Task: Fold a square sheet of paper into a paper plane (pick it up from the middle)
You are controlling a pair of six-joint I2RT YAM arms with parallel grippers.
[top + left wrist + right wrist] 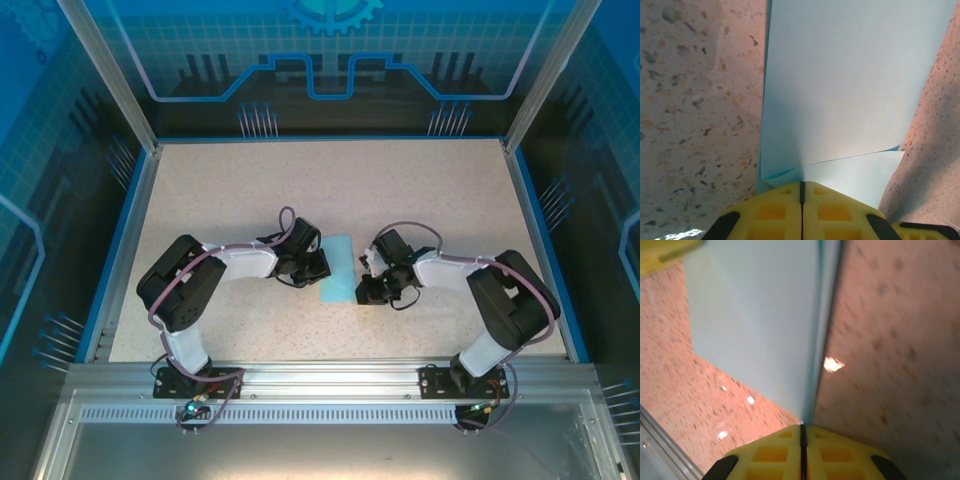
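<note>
The square sheet of paper [338, 270] is light blue and lies between the two arms at mid-table as a narrow, doubled strip. My left gripper [318, 264] sits at its left edge. In the left wrist view the yellow jaws of my left gripper [801, 183] are shut, with two layers of the sheet [850, 75] running into their tip. My right gripper [364, 284] is at the sheet's lower right edge. Its jaws [801, 426] are shut, and a creased edge of the paper [765, 315] ends right in their seam.
The speckled beige table [330, 180] has blue rails [128, 240] along its sides and an aluminium frame [330, 375] at the near edge. A yellow finger of the other gripper [665, 250] peeks in at the top left of the right wrist view.
</note>
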